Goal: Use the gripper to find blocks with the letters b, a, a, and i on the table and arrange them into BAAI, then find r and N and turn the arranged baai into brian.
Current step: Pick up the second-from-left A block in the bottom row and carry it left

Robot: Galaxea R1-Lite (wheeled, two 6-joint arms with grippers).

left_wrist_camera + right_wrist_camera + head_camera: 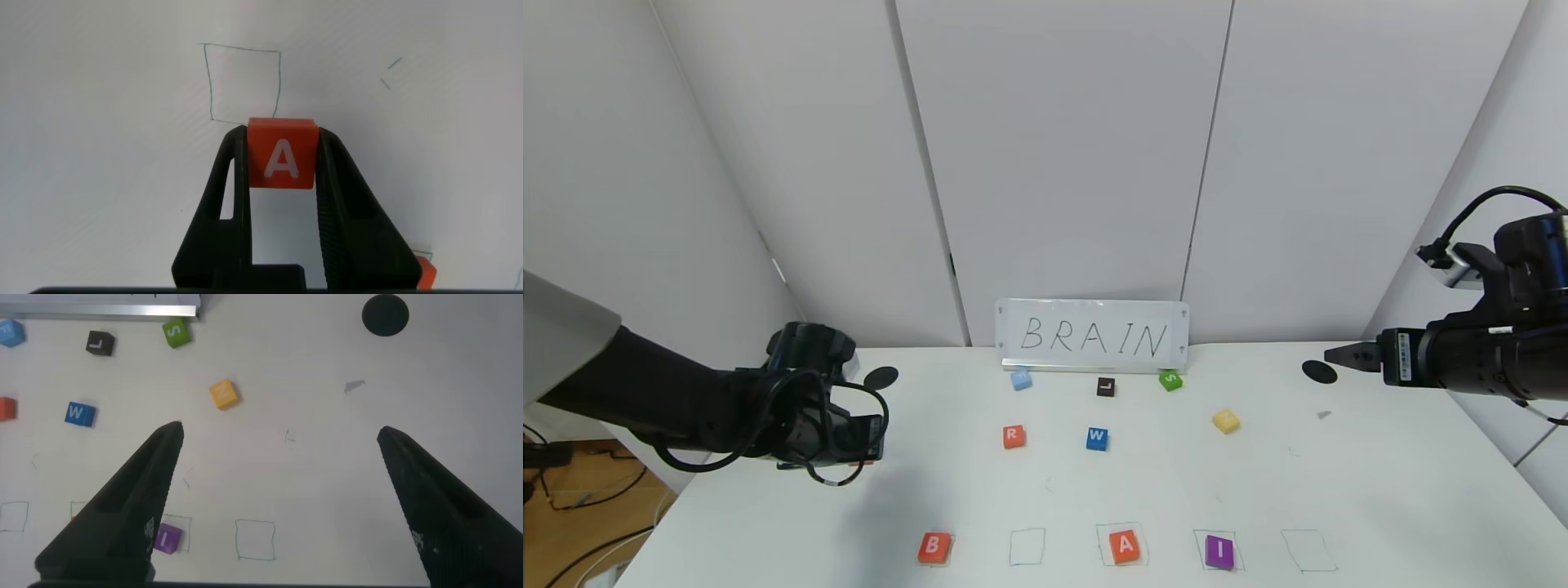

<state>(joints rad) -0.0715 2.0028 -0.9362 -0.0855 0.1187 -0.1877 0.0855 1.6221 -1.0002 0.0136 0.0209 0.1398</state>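
**Q:** Reading the sign first — what does it say?

**R:** "BRAIN", hand-lettered in black on a white card (1092, 336) leaning on the wall at 12 o'clock of the surface (1380, 498). White letters on the blocks: B on an orange block (934, 547) at 7 o'clock, A on an orange block (1125, 545) at 6 o'clock inside a pen-drawn square, I on a purple block (1219, 551) just to its right, overlapping its outline. Between B and A sits an unfilled outline (1027, 546), and another lies past the I.

**Q:** And the second A?

**R:** Clamped between the fingers of the left gripper (282, 163), letter upright toward the wrist camera, flat face showing — the held A block (282, 153) hangs above the surface near a drawn square (243, 83), out at 9 o'clock in the head view.

**Q:** R and N?

**R:** r (1013, 436) lies flat just left of centre, letter reading upright. N (1226, 420) is the yellow block toward 2 o'clock, turned a little askew; its letter is readable in the right wrist view. A blue W (1097, 438) lies between them, and a black L (1106, 387), a green S (1170, 380) and a light-blue block (1021, 380) lie between them and the card.

**Q:** The other arm?

**R:** The right gripper (278, 457) hovers at 3 o'clock, fingers spread wide, nothing in them.

**Q:** The room?

**R:** White surface with two black round holes, pale grey wall panels behind.
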